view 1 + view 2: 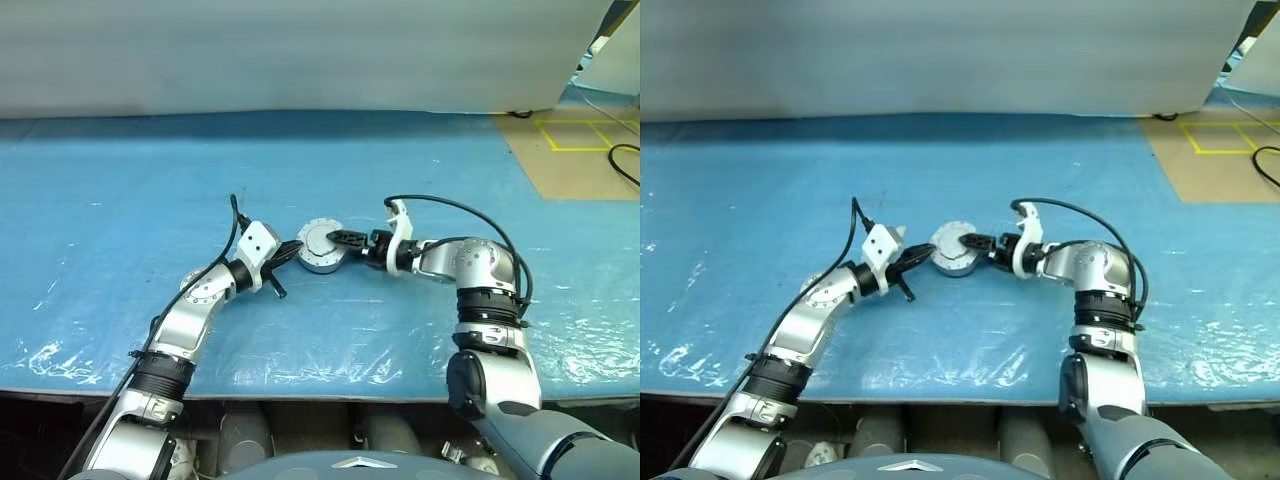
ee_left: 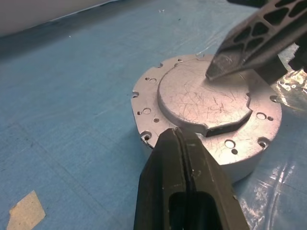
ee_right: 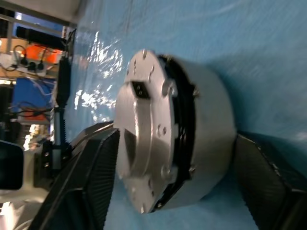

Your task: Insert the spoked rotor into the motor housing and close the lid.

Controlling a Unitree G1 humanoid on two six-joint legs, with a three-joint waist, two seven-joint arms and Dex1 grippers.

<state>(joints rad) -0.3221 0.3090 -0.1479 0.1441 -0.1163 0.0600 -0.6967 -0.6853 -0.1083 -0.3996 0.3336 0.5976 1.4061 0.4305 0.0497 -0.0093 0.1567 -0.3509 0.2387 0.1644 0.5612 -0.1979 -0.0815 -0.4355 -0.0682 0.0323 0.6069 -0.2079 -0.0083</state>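
- The left pincer [image 2: 184, 158] is squeezed tight shut and holds nothing. Its tip sits right at the near edge of the motor housing [image 1: 320, 262], as if to keep it from sliding.
- The right pincer [image 1: 335, 240] is partly open. One finger rests its tip on top of the lid [image 2: 204, 98]. The right wrist view shows a finger on each side of the round motor, but I cannot tell if they squeeze it yet.
- The lid is already down over the housing. A thin dark gap shows between the two in the right wrist view, so I think it is not fully shut.
- The spoked rotor is hidden. I guess it is inside.
- The motor stands on the blue surface [image 1: 150, 190], between the two pincers.
- To do this step well, I would push straight down on the middle of the lid, slowly. The left pincer should stay put as a stop. If the push is off to one side, the lid may tip or the motor may skid on the shiny plastic.
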